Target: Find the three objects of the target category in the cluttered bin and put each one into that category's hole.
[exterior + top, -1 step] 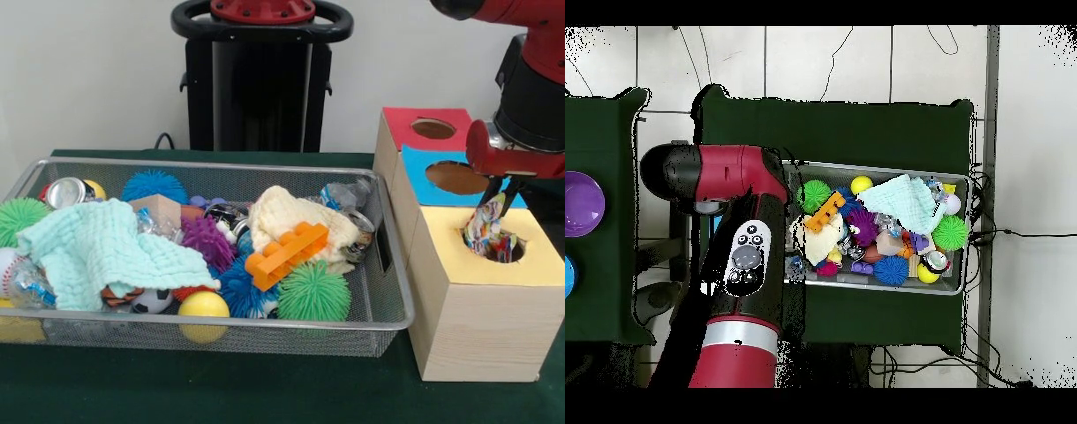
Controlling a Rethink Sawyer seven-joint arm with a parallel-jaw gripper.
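Hovering over the yellow hole [496, 245], the gripper [496, 196] has its fingers [488, 191] pinched on a crinkly colourful wrapper [485, 228], already dipping into the opening at three o'clock of the bin [388, 309]. Best release only once it hangs centred, clear of the rim. From overhead, the arm [745, 250] hides the boxes almost entirely.
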